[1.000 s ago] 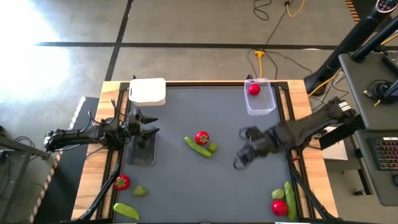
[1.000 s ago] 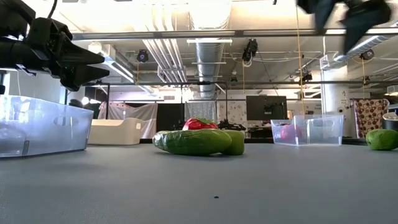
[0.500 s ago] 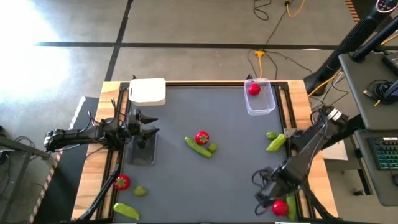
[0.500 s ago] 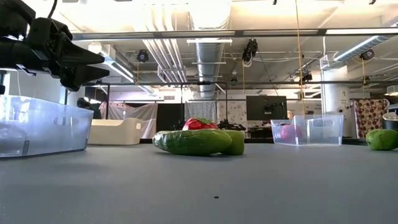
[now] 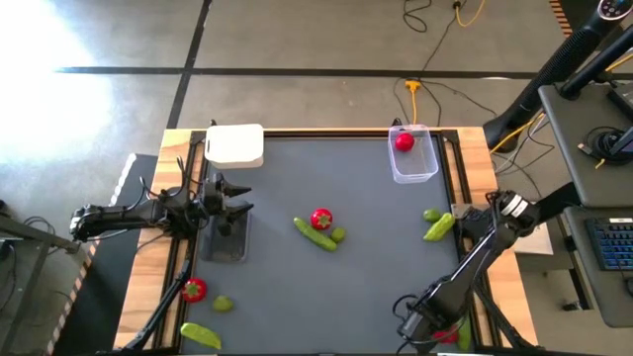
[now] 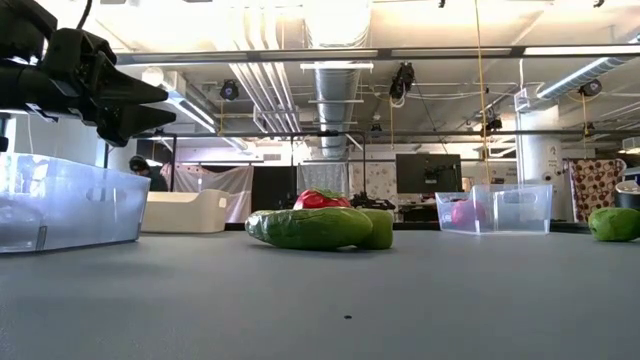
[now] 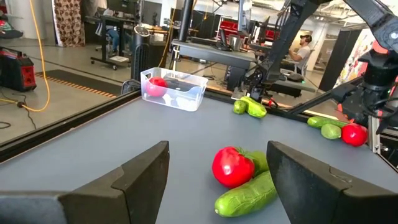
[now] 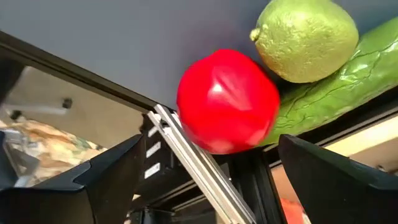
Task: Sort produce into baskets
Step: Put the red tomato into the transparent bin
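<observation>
My right gripper (image 5: 417, 321) is open at the table's near right corner. Its fingers stand on either side of a round red piece (image 8: 227, 101), which lies against a yellow-green ball (image 8: 305, 38) and a green pod (image 8: 336, 87). My left gripper (image 5: 235, 203) is open and empty above the dark grey tray (image 5: 226, 245). The clear tub (image 5: 412, 158) at the far right holds one red piece (image 5: 404, 141). The white tub (image 5: 235, 145) stands at the far left. A red piece (image 5: 321, 219), a pod (image 5: 315, 235) and a ball (image 5: 338, 234) lie mid-table.
A ball (image 5: 431, 214) and a pod (image 5: 439, 228) lie at the right edge. A red piece (image 5: 194, 290), a ball (image 5: 223, 304) and a pod (image 5: 200, 335) lie at the near left. The table's metal rail (image 8: 186, 162) runs right beside my right gripper.
My right gripper has swung from mid-table toward the near right corner and gone down to the red piece there, uncovering the ball and pod at the right edge. The produce has stayed where it was.
</observation>
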`<move>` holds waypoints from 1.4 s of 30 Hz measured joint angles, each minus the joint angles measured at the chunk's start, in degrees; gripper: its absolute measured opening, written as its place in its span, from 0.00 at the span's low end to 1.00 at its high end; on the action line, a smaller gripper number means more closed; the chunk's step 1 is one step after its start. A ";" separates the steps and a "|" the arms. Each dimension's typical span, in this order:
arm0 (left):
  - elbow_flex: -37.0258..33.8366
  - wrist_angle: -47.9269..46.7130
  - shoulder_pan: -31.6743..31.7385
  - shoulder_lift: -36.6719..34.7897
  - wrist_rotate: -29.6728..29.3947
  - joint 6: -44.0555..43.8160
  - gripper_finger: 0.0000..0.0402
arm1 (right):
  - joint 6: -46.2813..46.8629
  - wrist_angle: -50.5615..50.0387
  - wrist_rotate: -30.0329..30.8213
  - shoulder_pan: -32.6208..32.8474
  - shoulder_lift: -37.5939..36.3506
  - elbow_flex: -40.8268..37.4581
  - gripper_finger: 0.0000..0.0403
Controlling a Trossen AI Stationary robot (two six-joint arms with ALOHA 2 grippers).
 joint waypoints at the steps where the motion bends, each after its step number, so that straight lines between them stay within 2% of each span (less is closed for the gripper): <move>1: 0.01 0.00 -0.02 0.00 0.00 0.00 0.63 | -0.54 0.00 -0.66 0.00 0.36 -0.20 0.89; 9: 0.00 0.04 -0.01 0.00 0.00 0.00 0.63 | -4.99 2.16 -2.19 -0.17 3.04 -2.78 0.89; 16: 0.01 0.07 0.00 0.00 0.00 0.00 0.63 | -6.52 11.12 -4.70 0.11 5.98 -5.23 0.89; 26: 0.01 0.03 -0.01 -0.01 0.00 0.00 0.63 | -6.87 11.86 -5.23 0.26 8.26 -5.90 0.89; 35: 0.01 0.03 0.00 0.00 0.00 0.00 0.63 | -9.60 11.35 -6.40 -1.18 7.42 -3.35 0.73; 38: 0.01 0.02 0.00 0.00 0.00 0.00 0.63 | -11.94 6.90 -2.24 -3.90 5.33 -1.55 0.71; 42: 0.01 0.02 -0.01 0.00 0.00 -0.01 0.63 | -16.83 -4.61 8.87 -9.05 0.42 1.45 0.72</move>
